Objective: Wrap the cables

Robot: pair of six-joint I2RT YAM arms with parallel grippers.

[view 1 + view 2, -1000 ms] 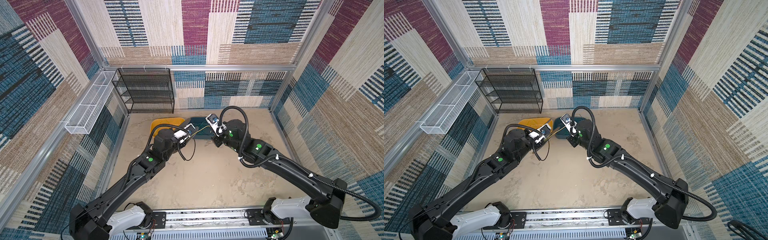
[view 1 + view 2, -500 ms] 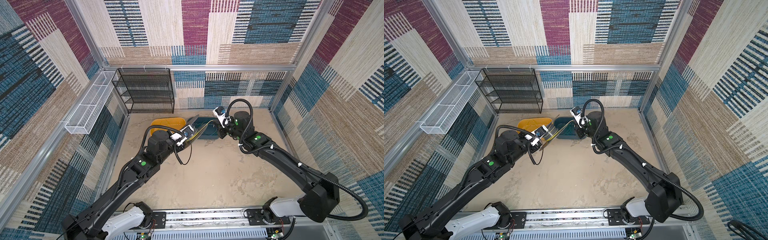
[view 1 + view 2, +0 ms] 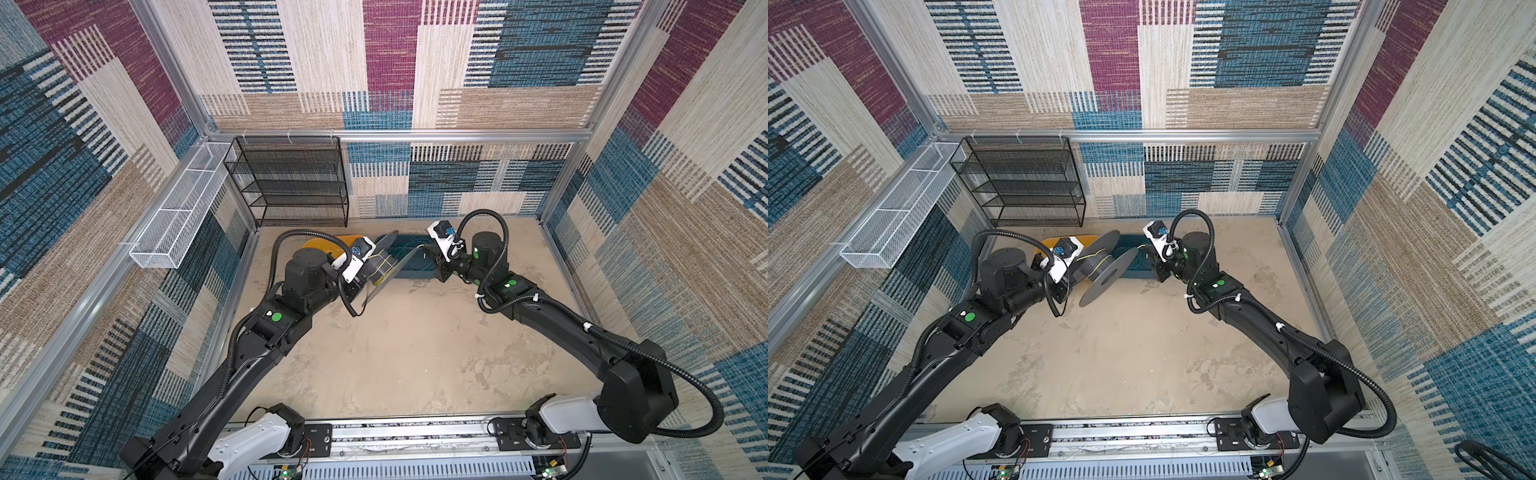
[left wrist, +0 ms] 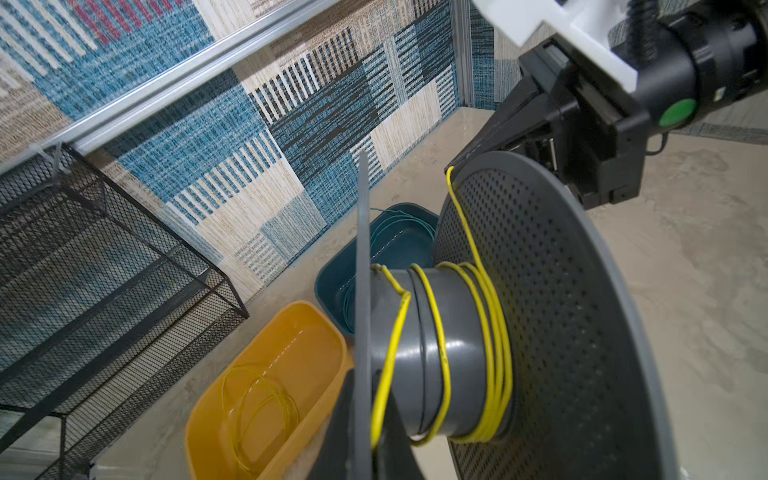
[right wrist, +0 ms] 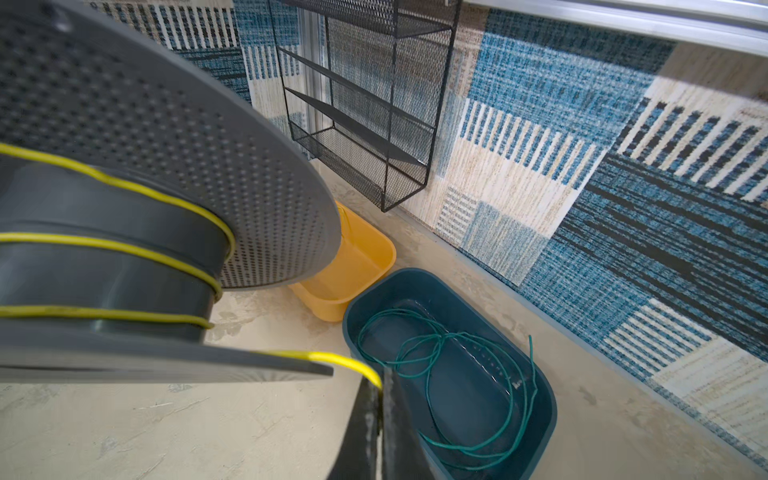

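A grey spool [image 3: 384, 266] hangs tilted above the floor, and my left gripper [image 4: 362, 376] is shut on the rim of its thin flange. A yellow cable [image 4: 441, 332] lies in several turns around the hub. Its free end runs over the perforated flange to my right gripper [image 5: 380, 376], which is shut on it. In both top views the right gripper [image 3: 424, 249] is over the teal bin [image 3: 409, 272], just right of the spool [image 3: 1104, 266]. A teal cable [image 5: 457, 345] lies loosely coiled in that bin [image 5: 540, 407]. Another yellow cable [image 4: 257, 399] lies in the yellow bin [image 4: 291, 332].
A black mesh shelf [image 3: 291, 183] stands against the back wall, behind the bins. A white wire basket [image 3: 178, 220] hangs on the left wall. Both bins sit on the sandy floor [image 3: 395, 353] near the back.
The right gripper has moved back and to the right with the yellow cable end, over the teal bin. The left arm has drawn slightly left, and the spool has turned in its grip.
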